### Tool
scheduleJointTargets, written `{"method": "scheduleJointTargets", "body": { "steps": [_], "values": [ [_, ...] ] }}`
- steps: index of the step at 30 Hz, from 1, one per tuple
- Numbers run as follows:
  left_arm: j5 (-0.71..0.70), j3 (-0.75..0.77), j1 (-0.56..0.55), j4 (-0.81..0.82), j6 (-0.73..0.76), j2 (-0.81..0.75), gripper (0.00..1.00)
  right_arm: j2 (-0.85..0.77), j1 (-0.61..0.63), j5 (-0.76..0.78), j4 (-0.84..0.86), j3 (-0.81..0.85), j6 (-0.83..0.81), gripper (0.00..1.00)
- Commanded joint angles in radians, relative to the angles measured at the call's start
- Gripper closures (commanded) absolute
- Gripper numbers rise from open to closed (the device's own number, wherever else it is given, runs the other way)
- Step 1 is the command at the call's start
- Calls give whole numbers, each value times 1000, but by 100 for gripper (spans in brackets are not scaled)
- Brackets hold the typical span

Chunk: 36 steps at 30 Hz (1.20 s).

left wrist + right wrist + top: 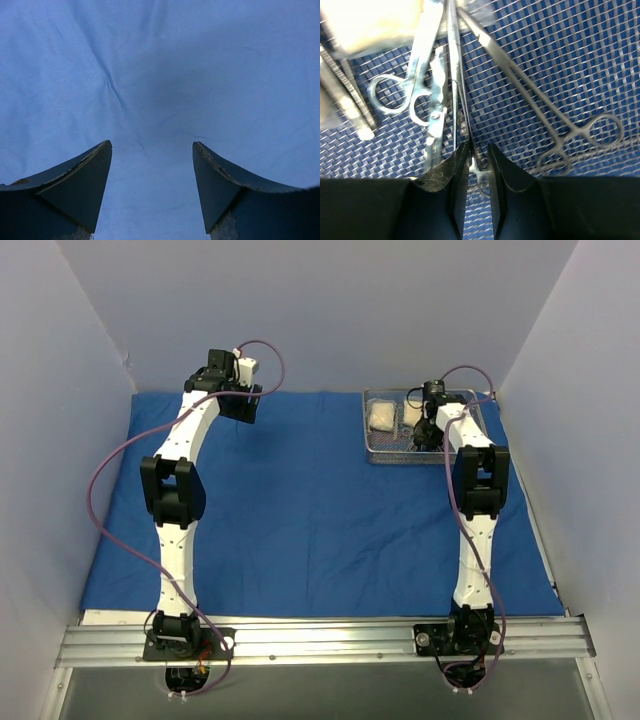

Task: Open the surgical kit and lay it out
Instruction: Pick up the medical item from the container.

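Observation:
The blue cloth wrap (320,510) lies spread flat over the table. At its far right corner stands the wire-mesh steel tray (372,455), holding white gauze packets (382,418) and silver instruments. My right gripper (425,437) reaches down into the tray. In the right wrist view its jaws (479,146) stand narrowly apart, astride the shanks of a thin silver clamp (461,85) just above its ring handles. A second clamp (555,120) lies to the right, and another ring-handled instrument (415,95) to the left beside gauze (375,22). My left gripper (237,400) hangs open over bare cloth (160,75) at the far left.
Pale walls close in the table at the back and on both sides. A metal rail (320,640) carrying both arm bases runs along the near edge. Flat ribbed tweezers (350,100) lie at the tray's left side in the right wrist view.

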Motion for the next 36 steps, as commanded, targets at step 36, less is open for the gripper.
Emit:
{"method": "scheduleJointTargets", "body": {
  "steps": [36],
  "values": [
    [-89,15,-3,25,39,-94,26,-162,-32,-3,178,33,-162,100]
  ]
}}
